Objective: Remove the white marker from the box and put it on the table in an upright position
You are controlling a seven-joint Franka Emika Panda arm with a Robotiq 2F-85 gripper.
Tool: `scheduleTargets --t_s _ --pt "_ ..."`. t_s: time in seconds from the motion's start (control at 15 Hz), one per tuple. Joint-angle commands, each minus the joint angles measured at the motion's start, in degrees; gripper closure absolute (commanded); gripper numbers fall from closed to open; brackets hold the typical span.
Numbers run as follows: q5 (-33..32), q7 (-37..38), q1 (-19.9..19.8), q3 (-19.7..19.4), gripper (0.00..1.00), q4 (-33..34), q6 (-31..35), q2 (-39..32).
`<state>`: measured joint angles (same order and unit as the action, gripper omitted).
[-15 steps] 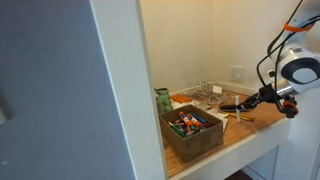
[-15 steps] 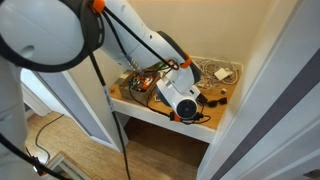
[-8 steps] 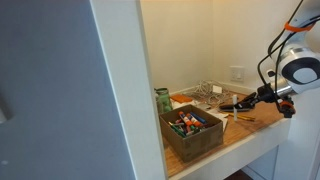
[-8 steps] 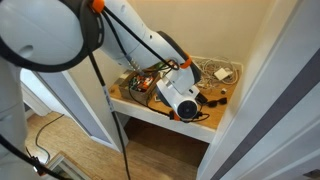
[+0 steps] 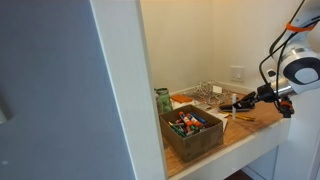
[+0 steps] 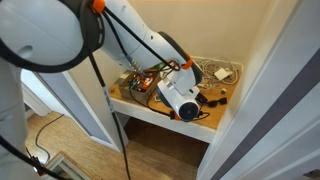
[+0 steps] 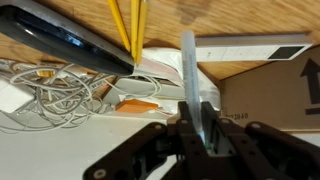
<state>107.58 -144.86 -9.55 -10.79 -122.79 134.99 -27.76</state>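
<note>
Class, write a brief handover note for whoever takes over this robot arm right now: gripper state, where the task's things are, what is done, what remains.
Gripper: shut on the thin white stick-shaped marker.
Brown open-topped cardboard box: stands on the light wooden table.
Done: marker is out of the box, held beside it over the table.
Left: stand the marker upright on the table, then release.
</note>
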Motion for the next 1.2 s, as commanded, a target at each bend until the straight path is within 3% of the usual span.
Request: scheduleTargets --t_s 0.0,0.8,0.87,0.93,1.0,1.13 --pt "1.6 -1.7 0.3 -0.8 0.96 0.6 -1.7 -1.0" --pt "1.4 -2.1 0.2 -1.2 0.96 0.9 -2.0 -2.1" --pt "1.2 -2.1 0.2 -1.2 0.93 0.9 -2.1 -2.1" --pt "1.3 -2.3 0.2 -1.2 0.78 0.9 -2.1 -2.1" --pt "1.2 -2.3 0.2 -1.3 0.56 0.8 -2.1 -2.1" --pt "1.2 -2.4 0.2 -1.4 0.5 0.7 -2.2 -2.0"
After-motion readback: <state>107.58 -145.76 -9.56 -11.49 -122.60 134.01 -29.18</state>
